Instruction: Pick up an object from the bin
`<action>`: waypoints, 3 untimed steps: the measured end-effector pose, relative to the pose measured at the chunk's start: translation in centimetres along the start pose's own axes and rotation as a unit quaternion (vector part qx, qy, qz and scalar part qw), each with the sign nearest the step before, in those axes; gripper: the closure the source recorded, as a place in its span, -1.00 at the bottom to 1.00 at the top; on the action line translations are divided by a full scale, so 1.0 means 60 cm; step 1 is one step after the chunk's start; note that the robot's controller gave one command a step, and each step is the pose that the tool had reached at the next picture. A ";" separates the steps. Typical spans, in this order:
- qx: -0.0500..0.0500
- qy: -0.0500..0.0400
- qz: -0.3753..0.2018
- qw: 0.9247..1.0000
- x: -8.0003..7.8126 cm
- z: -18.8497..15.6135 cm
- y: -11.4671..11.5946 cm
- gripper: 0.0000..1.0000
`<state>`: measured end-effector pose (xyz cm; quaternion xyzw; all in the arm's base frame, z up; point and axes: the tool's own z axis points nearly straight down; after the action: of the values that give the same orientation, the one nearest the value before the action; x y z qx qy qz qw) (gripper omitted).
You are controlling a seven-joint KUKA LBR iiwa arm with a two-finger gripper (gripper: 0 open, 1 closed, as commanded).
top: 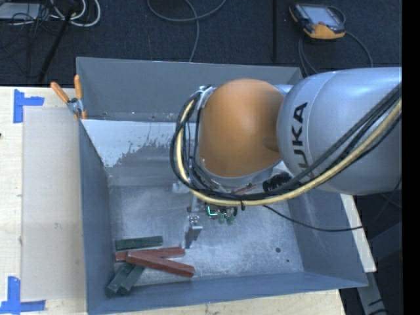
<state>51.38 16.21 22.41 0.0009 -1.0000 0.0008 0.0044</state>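
Note:
My gripper (192,230) hangs below the arm's wrist over the middle of the bin floor, with bare floor right under it. Just left of it and nearer the front lies a dark green flat bar (139,243). Beneath that bar is a reddish-brown bar (152,252), and a second reddish-brown bar (162,265) lies slanted across it, its right end a little below the gripper. Nothing shows between the gripper's tips.
Two more dark green bars lie tilted side by side in the bin's front left corner, next to the others. The arm with its orange cover and looping cables hides the back right of the bin. Bare floor lies to the gripper's right.

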 end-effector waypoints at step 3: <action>-0.001 -0.006 -0.022 1.000 -0.026 0.181 0.010 -1.00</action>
<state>52.83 16.77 11.55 0.0225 -0.9997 -0.0007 -0.0011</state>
